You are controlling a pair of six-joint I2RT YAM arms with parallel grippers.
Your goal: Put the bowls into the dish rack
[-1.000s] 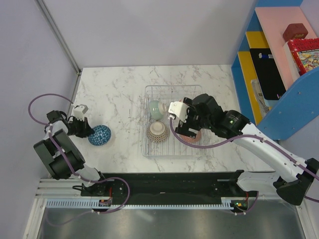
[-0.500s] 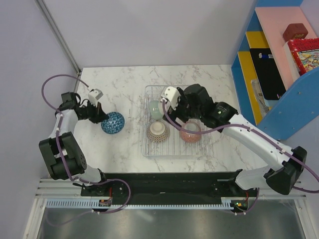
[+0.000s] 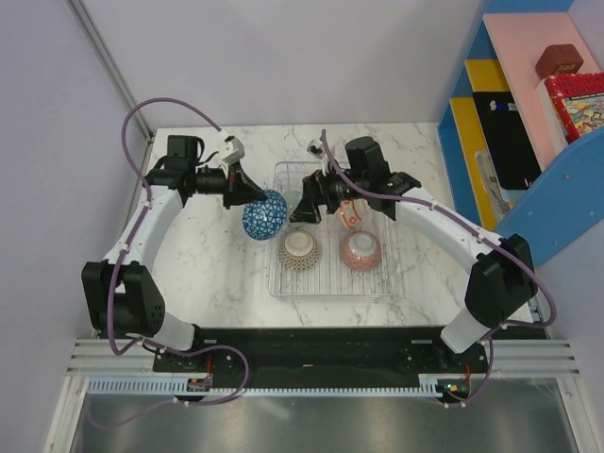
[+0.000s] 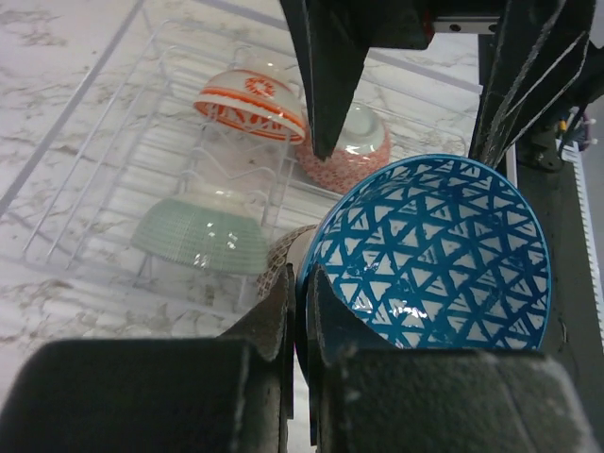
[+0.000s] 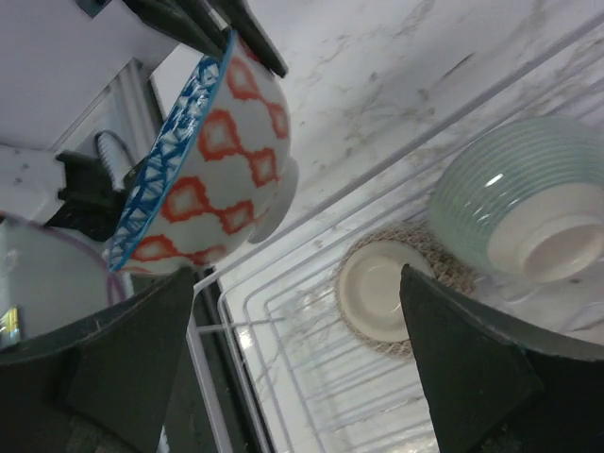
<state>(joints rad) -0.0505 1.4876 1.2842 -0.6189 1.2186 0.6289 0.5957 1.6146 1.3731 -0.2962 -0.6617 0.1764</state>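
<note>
Blue-latticed inside, orange-diamonded outside, the last bowl (image 3: 264, 215) hangs in the air at the left edge of the dish rack (image 3: 327, 280), its rim clamped in the left end effector (image 3: 248, 194). Four others already sit in the rack: the green bowl (image 4: 200, 236), speckled bowl (image 3: 299, 247), red-patterned bowl (image 3: 360, 250) and orange-striped bowl (image 4: 250, 104). The right end effector (image 3: 311, 200) hovers over the rack, jaws wide apart and empty. Only the held bowl seems left to load.

White marble table (image 3: 203, 274), pale lilac walls (image 3: 283, 57), blue shelf unit (image 3: 557, 193) with pink and yellow panels
</note>
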